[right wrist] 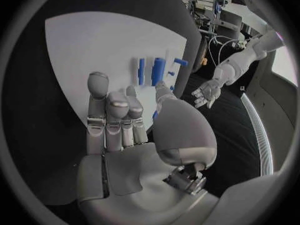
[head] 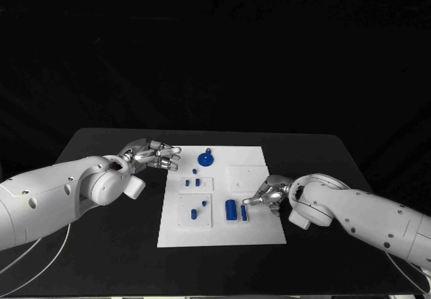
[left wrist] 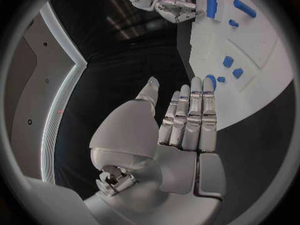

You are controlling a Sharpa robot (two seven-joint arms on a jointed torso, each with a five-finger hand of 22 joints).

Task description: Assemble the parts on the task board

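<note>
Parts (head: 230,210) lie lengthwise along task board (head: 260,233).

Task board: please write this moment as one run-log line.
left hand: open, beside task board | right hand: open, over board near blue parts | nothing held

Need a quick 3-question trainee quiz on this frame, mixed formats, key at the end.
1. True or false: the left hand holds a blue part.
2. Which hand is over the task board? A) left B) right C) both
3. Fill in: the round blue part with a knob sits near the board's ___ edge, seen from the robot.

Key: 1 false, it is open off the board's corner. 2 B, the right hand. 3 far.
</note>
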